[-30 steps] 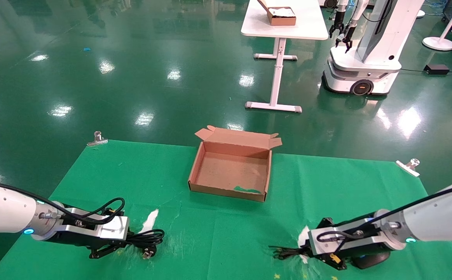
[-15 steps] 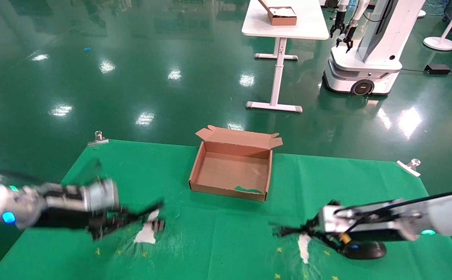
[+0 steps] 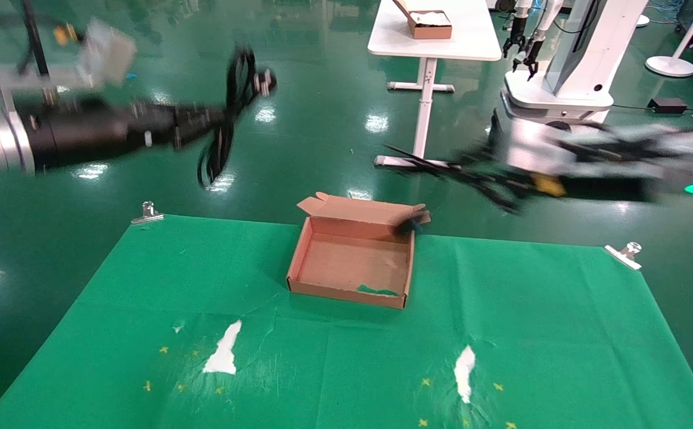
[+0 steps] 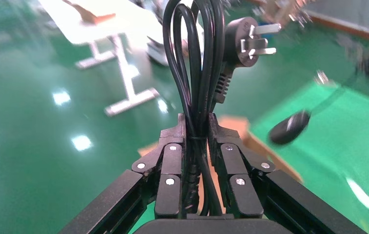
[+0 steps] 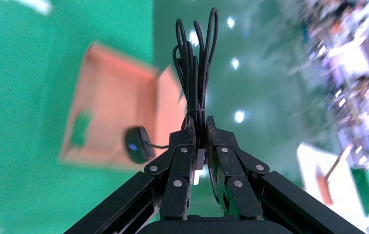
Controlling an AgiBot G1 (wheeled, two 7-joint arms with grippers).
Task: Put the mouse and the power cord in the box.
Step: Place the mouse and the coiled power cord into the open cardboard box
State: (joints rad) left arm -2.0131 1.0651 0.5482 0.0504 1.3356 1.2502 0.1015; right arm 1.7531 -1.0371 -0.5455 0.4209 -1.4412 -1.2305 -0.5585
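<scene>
The left gripper (image 3: pixel 203 122) is raised high at about ten o'clock from the box (image 3: pixel 352 262), well above the worktop (image 3: pixel 143 286). Its fingers (image 4: pixel 172 168) are clamped narrowly on the power cord (image 3: pixel 230 113), whose black loops hang below and stand above the grip; in the left wrist view the bundle (image 4: pixel 197 78) runs straight up between the fingers, with the chunky plug (image 4: pixel 243 44) and its metal prongs at the far end.

The right gripper (image 3: pixel 441 170) is also lifted clear of the worktop, at roughly two o'clock from the box. The right wrist view shows its fingers (image 5: pixel 180 168) pinched on a gathered bunch of thin black cable (image 5: pixel 197 68). The mouse (image 3: pixel 409 225) dangles from that cable; in the head view it is a blurred dark shape at the box's far right corner, beside the lid flap, and whether it touches the cardboard is hard to tell. In the right wrist view the mouse (image 5: pixel 136 145) hangs over the box (image 5: pixel 109 102).

The box sits open near the far middle of the green cloth, with a green smear (image 3: pixel 379 291) on its floor by the near wall.
</scene>
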